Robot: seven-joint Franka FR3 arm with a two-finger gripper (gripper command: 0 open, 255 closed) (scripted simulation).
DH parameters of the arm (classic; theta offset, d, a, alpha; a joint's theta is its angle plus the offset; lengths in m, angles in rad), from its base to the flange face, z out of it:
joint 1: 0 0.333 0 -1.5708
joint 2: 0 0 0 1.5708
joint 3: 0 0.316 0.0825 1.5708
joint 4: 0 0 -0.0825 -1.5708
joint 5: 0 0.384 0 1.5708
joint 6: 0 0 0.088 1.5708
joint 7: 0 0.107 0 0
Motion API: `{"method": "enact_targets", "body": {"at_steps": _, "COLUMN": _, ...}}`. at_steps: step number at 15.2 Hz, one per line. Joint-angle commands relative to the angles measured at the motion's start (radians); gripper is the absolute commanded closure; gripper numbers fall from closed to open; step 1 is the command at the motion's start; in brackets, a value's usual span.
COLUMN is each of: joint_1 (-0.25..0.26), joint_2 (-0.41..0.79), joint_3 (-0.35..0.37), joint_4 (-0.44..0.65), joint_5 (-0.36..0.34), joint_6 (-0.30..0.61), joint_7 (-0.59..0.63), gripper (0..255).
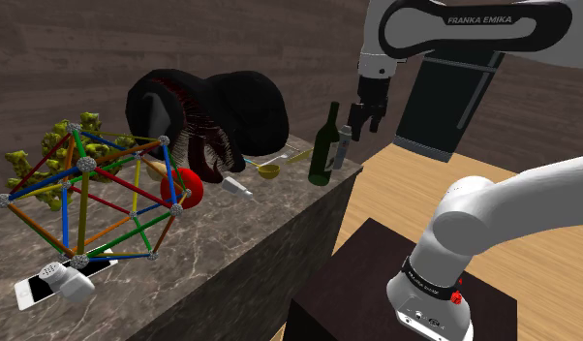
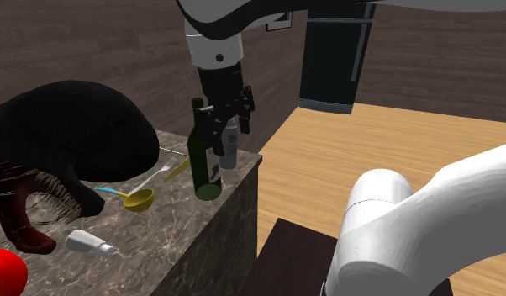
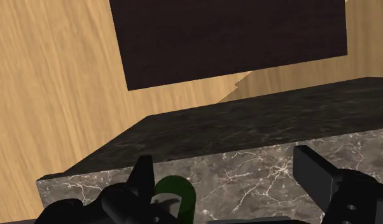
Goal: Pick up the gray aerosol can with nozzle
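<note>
- We see the gripper (image 1: 367, 124) with its jaws open, fingers wide apart, close by the top of the can (image 1: 343, 145).
- The can stands at the counter's (image 1: 260, 228) corner, just beside the green bottle (image 1: 324, 147), next to the wooden floor (image 1: 425, 194).

Grey can (image 2: 230, 145); dark green bottle (image 2: 204, 155); black gripper (image 2: 226, 116); white-veined dark marble counter (image 2: 159, 242); red ball (image 1: 188, 184)

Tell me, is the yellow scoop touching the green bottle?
Apart. In the second exterior view, a strip of bare marble countertop shows between the yellow scoop and the base of the green bottle.
</note>
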Motion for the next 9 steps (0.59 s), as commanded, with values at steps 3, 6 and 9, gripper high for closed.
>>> {"method": "enact_targets", "body": {"at_steps": 3, "joint_1": -0.017, "joint_2": 0.049, "joint_3": -0.041, "joint_4": 0.019, "joint_5": -0.019, "joint_6": 0.036, "joint_7": -0.031, "gripper": 0}}
{"method": "enact_targets", "body": {"at_steps": 6, "joint_1": -0.04, "joint_2": 0.129, "joint_3": -0.1, "joint_4": 0.056, "joint_5": -0.039, "joint_6": 0.088, "joint_7": -0.077, "gripper": 0}}
{"method": "enact_targets", "body": {"at_steps": 9, "joint_1": -0.057, "joint_2": 0.216, "joint_3": -0.158, "joint_4": 0.103, "joint_5": -0.05, "joint_6": 0.136, "joint_7": -0.124, "gripper": 0}}
